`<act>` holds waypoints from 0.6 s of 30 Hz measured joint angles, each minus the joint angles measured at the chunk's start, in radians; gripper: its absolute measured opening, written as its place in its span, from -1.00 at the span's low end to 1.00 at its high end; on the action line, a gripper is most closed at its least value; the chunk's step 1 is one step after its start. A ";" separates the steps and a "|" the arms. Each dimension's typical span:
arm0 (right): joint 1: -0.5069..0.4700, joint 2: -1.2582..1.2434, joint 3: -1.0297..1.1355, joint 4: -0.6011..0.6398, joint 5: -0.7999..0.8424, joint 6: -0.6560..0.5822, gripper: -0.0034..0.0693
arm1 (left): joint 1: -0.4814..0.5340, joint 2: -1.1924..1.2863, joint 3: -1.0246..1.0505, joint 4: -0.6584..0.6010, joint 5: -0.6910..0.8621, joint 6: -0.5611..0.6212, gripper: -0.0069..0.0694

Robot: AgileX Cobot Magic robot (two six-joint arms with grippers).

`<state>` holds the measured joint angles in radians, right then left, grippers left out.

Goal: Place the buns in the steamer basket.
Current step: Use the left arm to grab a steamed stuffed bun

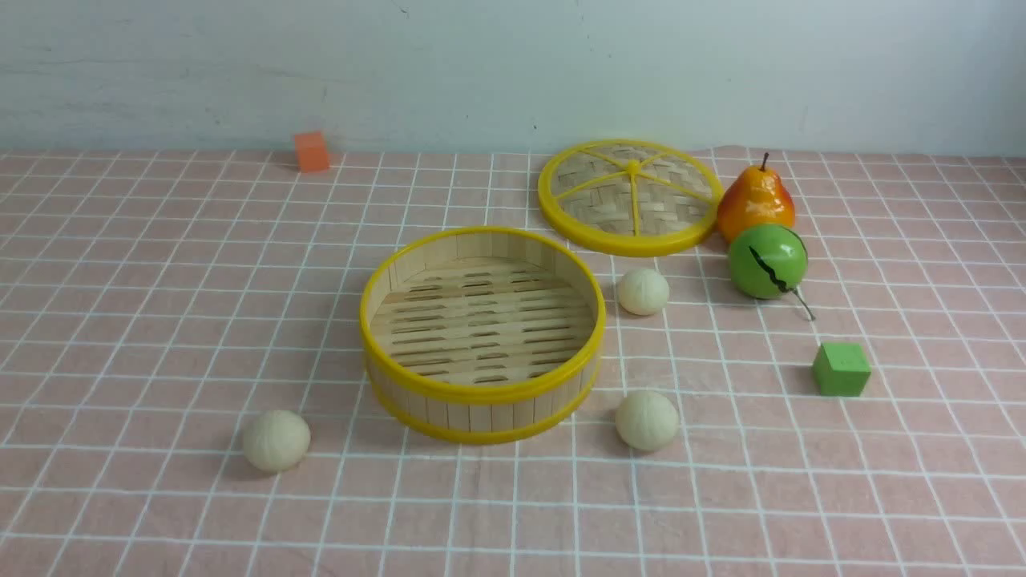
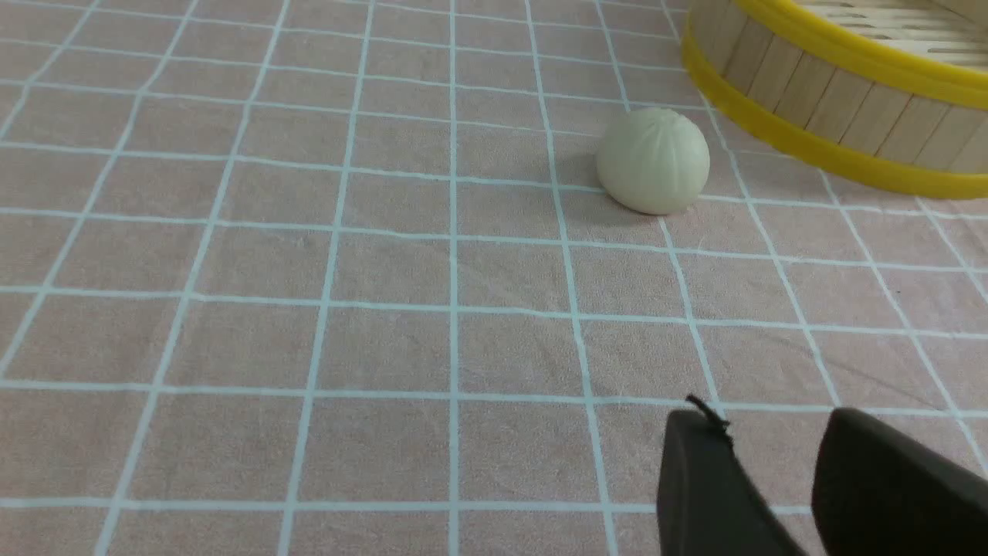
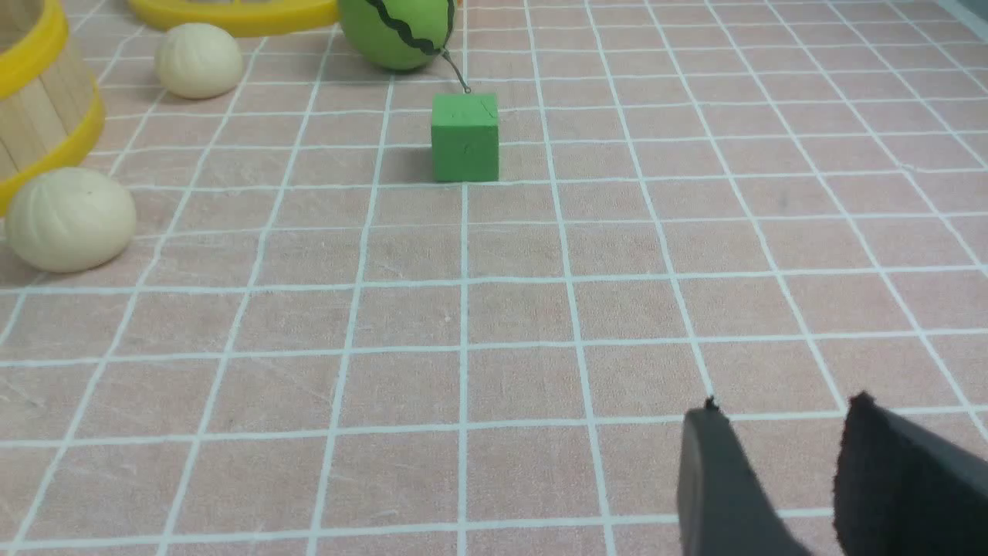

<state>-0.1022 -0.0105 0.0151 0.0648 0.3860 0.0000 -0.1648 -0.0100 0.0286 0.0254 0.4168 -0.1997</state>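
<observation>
Left claw (image 2: 772, 421), right claw (image 3: 786, 405) spread, empty; pink gridded cloth (image 1: 160, 320), pale wall (image 1: 481, 72) behind.

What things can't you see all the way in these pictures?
- Front view: neither arm shows; the green ball covers part of the pear.
- Left wrist view: the picture edge cuts off the steamer basket; of the left end effector, only fingertips show.
- Right wrist view: the edge cuts off the green ball and steamer basket; of the right end effector, only fingertips show.

Pink checked cloth (image 1: 160, 320) bears steamer basket (image 1: 481, 393), lid (image 1: 630, 197), buns (image 1: 276, 440), pear (image 1: 755, 204), green ball (image 1: 767, 261), cubes (image 1: 841, 369)
</observation>
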 joint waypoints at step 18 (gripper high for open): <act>0.000 0.000 0.000 0.000 0.000 0.000 -0.25 | 0.000 0.000 0.000 0.030 0.000 0.000 -0.22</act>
<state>-0.1022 -0.0105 0.0151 0.0648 0.3860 0.0000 -0.1648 -0.0100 0.0286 0.0551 0.4168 -0.1997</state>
